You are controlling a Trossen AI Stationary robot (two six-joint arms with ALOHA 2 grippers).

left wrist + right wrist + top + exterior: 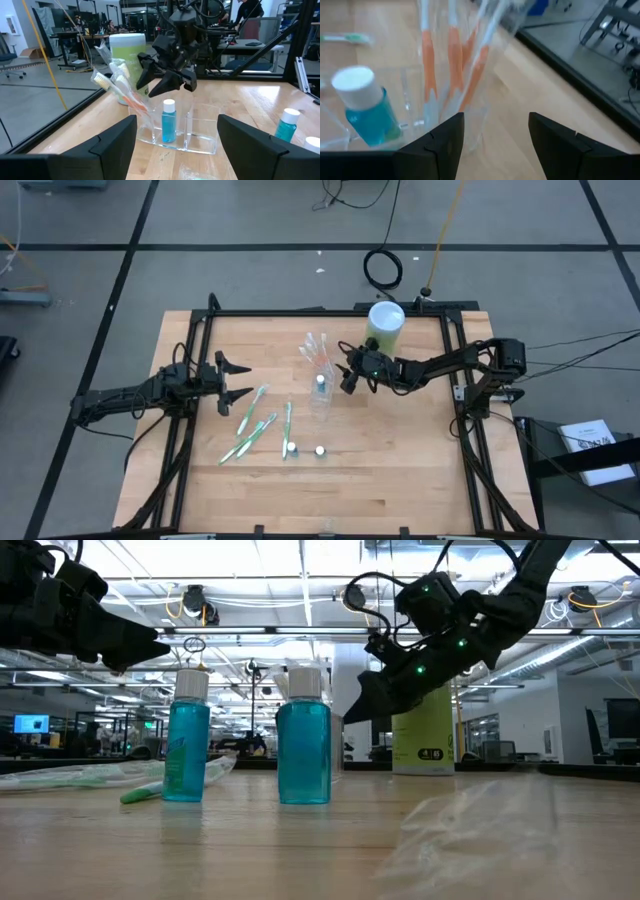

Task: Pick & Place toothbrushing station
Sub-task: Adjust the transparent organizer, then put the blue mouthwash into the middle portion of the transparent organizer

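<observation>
A clear plastic holder point(320, 395) stands mid-table. In it are several orange-white toothbrushes point(122, 87), leaning toward the far edge, and a small blue bottle with a white cap point(168, 122). My right gripper point(347, 375) is open, just right of the holder and a little above it; in the right wrist view point(495, 125) the brushes point(452, 55) stand just ahead of its fingers. My left gripper point(245, 380) is open and empty, left of the holder. Green-white toothbrushes point(252, 425) lie flat on the table. Two more blue bottles point(187, 740) point(303, 740) stand near them.
A lime-green canister with a white lid point(385, 325) stands at the far edge, just behind my right gripper. A black frame point(300, 312) runs around the table. Crumpled clear wrap point(480, 820) lies on the near side. Bare wood lies toward the near edge.
</observation>
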